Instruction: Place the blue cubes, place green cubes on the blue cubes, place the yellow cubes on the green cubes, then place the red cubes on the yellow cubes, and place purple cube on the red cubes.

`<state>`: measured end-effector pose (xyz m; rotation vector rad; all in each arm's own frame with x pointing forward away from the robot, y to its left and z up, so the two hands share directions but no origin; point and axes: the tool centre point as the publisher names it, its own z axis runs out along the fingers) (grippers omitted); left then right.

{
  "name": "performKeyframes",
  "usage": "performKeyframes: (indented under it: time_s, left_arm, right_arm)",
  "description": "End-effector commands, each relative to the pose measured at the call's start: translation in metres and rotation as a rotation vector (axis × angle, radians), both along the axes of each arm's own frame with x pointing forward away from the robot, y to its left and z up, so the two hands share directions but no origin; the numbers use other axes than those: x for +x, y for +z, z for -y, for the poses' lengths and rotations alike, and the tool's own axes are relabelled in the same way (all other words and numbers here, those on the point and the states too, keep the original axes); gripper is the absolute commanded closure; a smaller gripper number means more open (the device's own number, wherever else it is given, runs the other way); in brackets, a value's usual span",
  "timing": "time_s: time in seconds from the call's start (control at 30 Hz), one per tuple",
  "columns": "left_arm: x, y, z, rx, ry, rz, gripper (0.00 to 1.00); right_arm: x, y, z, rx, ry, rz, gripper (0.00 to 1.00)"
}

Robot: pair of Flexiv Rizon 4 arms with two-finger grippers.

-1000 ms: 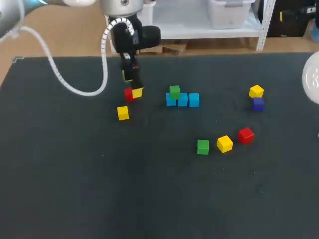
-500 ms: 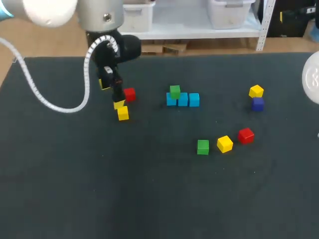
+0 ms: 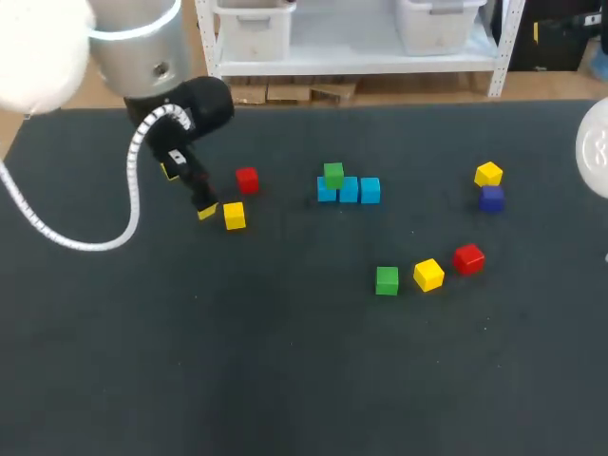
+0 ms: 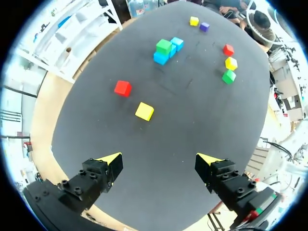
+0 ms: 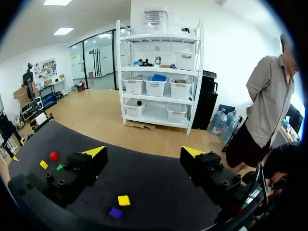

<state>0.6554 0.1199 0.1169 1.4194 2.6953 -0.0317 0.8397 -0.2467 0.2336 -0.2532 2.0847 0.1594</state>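
Blue cubes (image 3: 348, 190): three in row, green cube (image 3: 332, 174) atop end one; left claw (image 4: 159, 158) wide, empty; right claw (image 5: 143, 151) likewise.

The left arm (image 3: 133, 47) is cased in silver and white; its cable (image 3: 130, 190) is white and ribbed, its fingers (image 4: 94, 178) black, screw-studded, yellow-tipped.

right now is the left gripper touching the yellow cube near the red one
Apart. The left wrist view shows the yellow cube lying well ahead of the left gripper, with a plain gap between it and both open fingers.
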Motion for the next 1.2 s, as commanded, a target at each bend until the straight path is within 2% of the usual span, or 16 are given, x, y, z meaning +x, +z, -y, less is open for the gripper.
performKeyframes:
  time_s: [0.03,0.33,0.4,0.43,0.47,0.53,0.73,0.87,1.1,1.2]
  left_arm:
    - [-0.004,0.001,0.002,-0.204,-0.056,0.081,0.0]
    - [-0.004,0.001,0.002,-0.204,-0.056,0.081,0.0]
    - [-0.002,0.006,0.002,-0.278,-0.026,0.15,0.0]
    - [-0.001,0.007,0.003,-0.27,-0.018,0.19,0.0]
    - [0.001,0.01,0.004,-0.292,0.007,0.247,0.0]
    - [0.005,0.013,0.004,-0.324,0.021,0.305,0.0]
    - [0.014,0.021,0.007,-0.363,0.051,0.42,0.0]
    - [0.02,0.025,0.004,-0.381,0.073,0.471,0.0]
    - [0.032,0.034,0.004,-0.384,0.086,0.488,0.0]
    - [0.039,0.043,0.008,-0.385,0.09,0.504,0.0]
  right_arm:
    - [0.0,0.0,0.001,0.0,0.002,0.0,0.0]
    - [0.0,0.0,0.001,0.0,0.002,0.0,0.0]
    - [0.0,0.0,0.001,0.0,0.002,0.0,0.0]
    - [0.0,0.0,0.001,0.0,0.002,0.0,0.0]
    - [0.0,0.0,0.001,0.0,0.002,0.0,0.0]
    - [0.0,0.0,0.001,0.0,0.002,0.0,0.0]
    - [0.0,0.0,0.001,0.0,0.002,0.0,0.0]
    - [0.0,0.0,0.001,0.0,0.002,0.0,0.0]
    - [0.0,0.0,0.001,0.0,0.002,0.0,0.0]
    - [0.0,0.0,0.001,0.0,0.002,0.0,0.0]
